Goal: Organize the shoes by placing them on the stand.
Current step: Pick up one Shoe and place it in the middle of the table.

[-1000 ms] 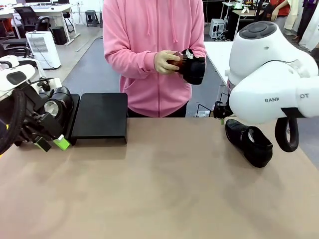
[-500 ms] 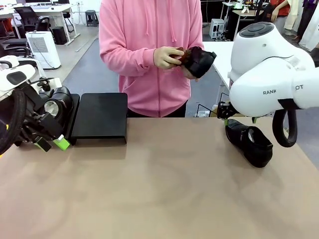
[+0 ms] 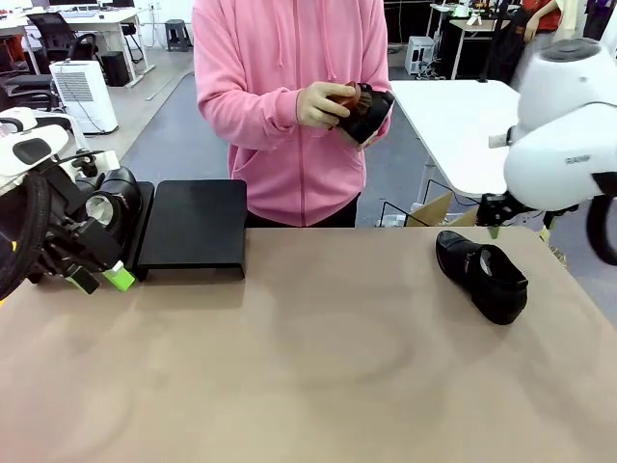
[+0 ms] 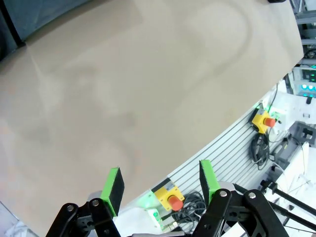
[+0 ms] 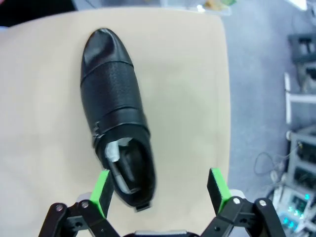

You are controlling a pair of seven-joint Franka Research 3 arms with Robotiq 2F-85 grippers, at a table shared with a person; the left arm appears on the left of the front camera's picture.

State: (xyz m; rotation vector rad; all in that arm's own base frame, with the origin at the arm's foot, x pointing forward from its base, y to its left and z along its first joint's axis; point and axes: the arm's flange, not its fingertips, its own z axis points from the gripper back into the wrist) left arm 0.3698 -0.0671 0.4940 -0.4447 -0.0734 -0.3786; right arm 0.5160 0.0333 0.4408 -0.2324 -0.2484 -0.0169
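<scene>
1. Left claw (image 4: pixel 159 170) hangs with its green pads spread and grips nothing. In the front view it sits near mid-height at the left edge of the frame (image 3: pixel 106 278), well above the tabletop.
2. Beneath it, the left wrist view shows the tan table (image 4: pixel 123 74), matte and faintly smudged. Past the table's edge runs a ribbed metal rail (image 4: pixel 232 148), with a yellow box (image 4: pixel 170 198) carrying a red button at lower middle among loose cables.
3. The right claw (image 5: pixel 159 185) is also spread wide and grips nothing. A shoe (image 5: pixel 116 103) lies flat on the table below it, heel end near the pad at lower left of the frame and toe toward the top, with white paper showing in its opening.
4. In the front view that shoe (image 3: pixel 482 275) lies at the right of the table (image 3: pixel 308 367), well apart from the stand.
5. The stand (image 3: pixel 193 227) sits at the table's far left. A second shoe (image 3: pixel 120 198), glossy black, rests on its left part, partly behind the left arm.
6. Past the far edge, a person in a pink hoodie holds a third shoe (image 3: pixel 368 114) in a hand (image 3: pixel 323 104) at chest height.
7. Farther back lies grey floor (image 3: pixel 169 135), with a white air unit (image 3: pixel 82 95) and office chairs (image 3: pixel 53 34) at upper left and a white table (image 3: pixel 453 116) at upper right.
</scene>
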